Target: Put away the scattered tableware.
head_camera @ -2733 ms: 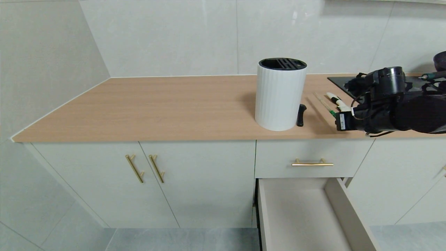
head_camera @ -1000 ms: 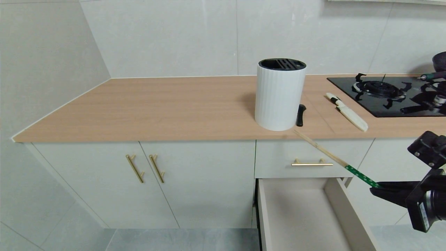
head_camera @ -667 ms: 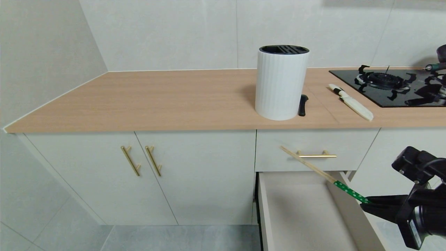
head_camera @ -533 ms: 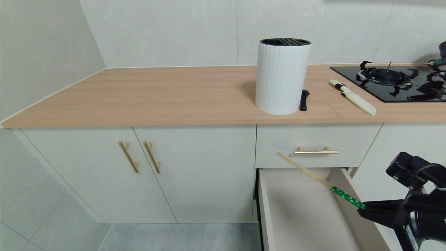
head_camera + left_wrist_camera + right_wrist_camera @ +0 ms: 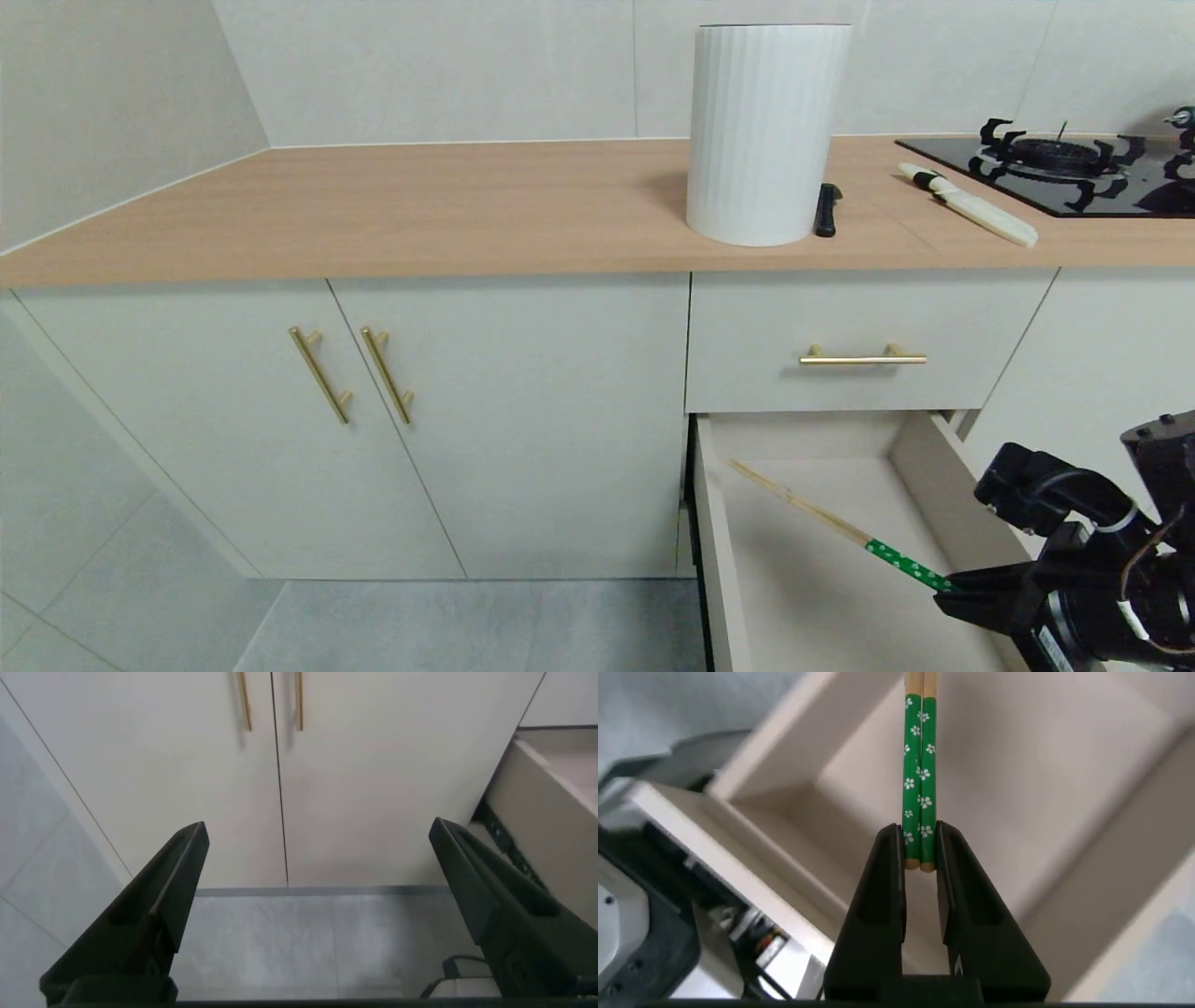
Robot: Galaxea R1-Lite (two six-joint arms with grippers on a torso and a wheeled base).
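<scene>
Two chopsticks (image 5: 915,765), told apart in the right wrist view, sit clenched between the right jaws over the open drawer (image 5: 714,523); left jaws gape, released, before cabinet doors (image 5: 374,765).

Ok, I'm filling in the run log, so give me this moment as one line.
right gripper: shut on chopsticks | chopsticks: angled into open drawer | left gripper: open | knife: on counter

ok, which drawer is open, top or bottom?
The bottom drawer, pulled out beneath the shut top drawer with the gold handle; the right gripper holds the chopsticks over it.
</scene>
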